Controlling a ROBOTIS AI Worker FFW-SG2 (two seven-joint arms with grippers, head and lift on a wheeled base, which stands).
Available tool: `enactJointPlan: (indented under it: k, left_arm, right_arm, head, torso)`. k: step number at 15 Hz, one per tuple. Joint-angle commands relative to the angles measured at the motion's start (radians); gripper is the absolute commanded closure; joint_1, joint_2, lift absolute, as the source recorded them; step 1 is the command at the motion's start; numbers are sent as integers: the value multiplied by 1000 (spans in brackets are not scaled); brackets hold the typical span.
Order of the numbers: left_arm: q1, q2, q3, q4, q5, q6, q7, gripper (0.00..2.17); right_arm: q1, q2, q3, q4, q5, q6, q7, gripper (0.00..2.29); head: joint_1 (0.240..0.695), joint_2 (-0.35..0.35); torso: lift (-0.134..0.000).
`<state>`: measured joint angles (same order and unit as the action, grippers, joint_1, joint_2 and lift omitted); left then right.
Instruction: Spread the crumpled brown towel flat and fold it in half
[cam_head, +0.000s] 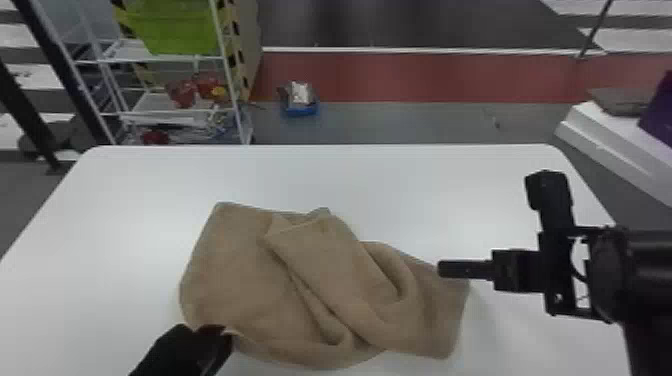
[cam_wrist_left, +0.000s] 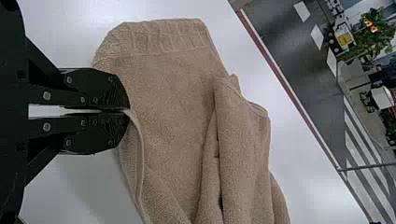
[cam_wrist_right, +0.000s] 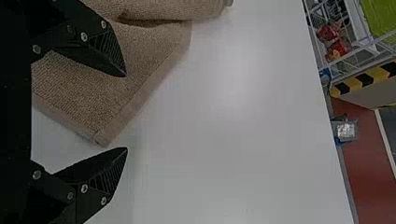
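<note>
On the white, round-cornered worktop (cam_head: 150, 175), the brown, looped-cloth towel (cam_head: 235, 265) lies crumpled near the middle, its left part fairly smooth and a twisted flap (cam_head: 320, 250) running across towards the right. At its near-left edge, the black two-fingered left end effector (cam_wrist_left: 128, 111) is closed on the thin hem (cam_wrist_left: 140, 163). The matching right end effector (cam_wrist_right: 126, 113) stands open by the towel's right end, its fingers to either side of a free corner (cam_wrist_right: 100, 133), without a grip. The towel seems to be in the spreading stage, well short of a fold. The left grip looks shallow, just at the fingertips, so a brisk pull could let the hem slip out. If the right fingers shut too high or too far off, they may miss the corner or catch only one layer. Pulling both ends apart while the flap is tucked could tighten the twist rather than open it, and uneven tension might drag the whole cloth askew, leaving edges that would not meet when halved.
</note>
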<state>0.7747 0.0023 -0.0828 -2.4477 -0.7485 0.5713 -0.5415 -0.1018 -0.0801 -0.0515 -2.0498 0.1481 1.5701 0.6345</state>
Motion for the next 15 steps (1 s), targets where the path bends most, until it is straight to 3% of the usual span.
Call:
enactJointPlan:
  k: [1,9,13,15]
  left_arm:
    - [0,-1,0,1,0,-1,0,1079]
    - [-20,-1,0,15,1,2,-6,1079]
    - [-25,-1,2,18,1,2,-8,1079]
    - [-25,-1,2,18,1,2,-8,1079]
  right_arm:
    - [8,-4,24,-1,31,2,16,333]
    - [25,-24,64,13,80,2,25,309]
    - [13,-24,82,22,91,2,25,589]
    - [4,-20,84,31,114,2,73,957]
  head:
    - [695,5]
    - [695,2]
    - [695,0]
    - [695,7]
  torso:
    - [-134]
    - [-134]
    - [-134]
    - [-134]
